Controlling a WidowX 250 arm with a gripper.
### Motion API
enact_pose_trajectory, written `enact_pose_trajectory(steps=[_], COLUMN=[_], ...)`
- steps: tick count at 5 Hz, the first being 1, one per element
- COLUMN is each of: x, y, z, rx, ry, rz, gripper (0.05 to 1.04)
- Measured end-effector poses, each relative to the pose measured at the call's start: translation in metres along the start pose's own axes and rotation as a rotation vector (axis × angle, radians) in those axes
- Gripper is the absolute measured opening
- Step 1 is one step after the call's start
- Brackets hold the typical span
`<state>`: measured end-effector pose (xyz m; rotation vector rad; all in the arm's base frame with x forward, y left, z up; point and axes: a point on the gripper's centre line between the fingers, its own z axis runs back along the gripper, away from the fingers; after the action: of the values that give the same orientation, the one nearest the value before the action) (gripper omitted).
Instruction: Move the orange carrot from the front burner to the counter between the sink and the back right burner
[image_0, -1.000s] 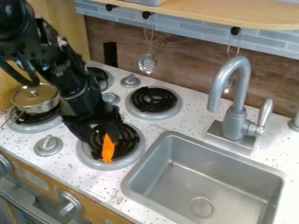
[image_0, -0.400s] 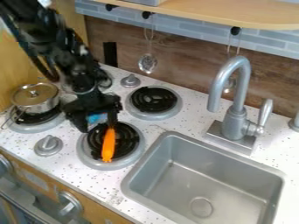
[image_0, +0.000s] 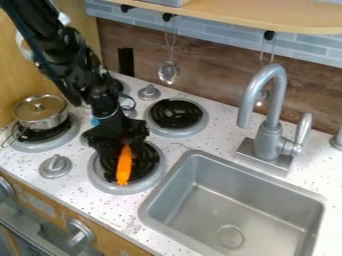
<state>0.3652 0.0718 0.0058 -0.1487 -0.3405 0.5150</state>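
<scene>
jaws of a black robot gripper (image_0: 119, 142) hang at the far end of a slim, orange, carrot-shaped object (image_0: 123, 167) on a grey-rimmed, black-coiled burner (image_0: 137, 189), seemingly placed to meet its tip; whether clenched or released, one cannot tell against the dark coils

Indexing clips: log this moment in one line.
Slender orange object on black coil burner; black gripper at its upper end; lidded metal pot on another burner
</scene>
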Motion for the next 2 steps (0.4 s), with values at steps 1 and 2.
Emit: enact_pose_trajectory(steps=[1,2], x=[-0.0042,-0.0039], y=[-0.0077,-0.008], z=[-0.0044,-0.0083], rx=[-0.006,-0.005], ry=[0.008,-0.004], rz=[-0.008,0.025], gripper=[1.001,0.961])
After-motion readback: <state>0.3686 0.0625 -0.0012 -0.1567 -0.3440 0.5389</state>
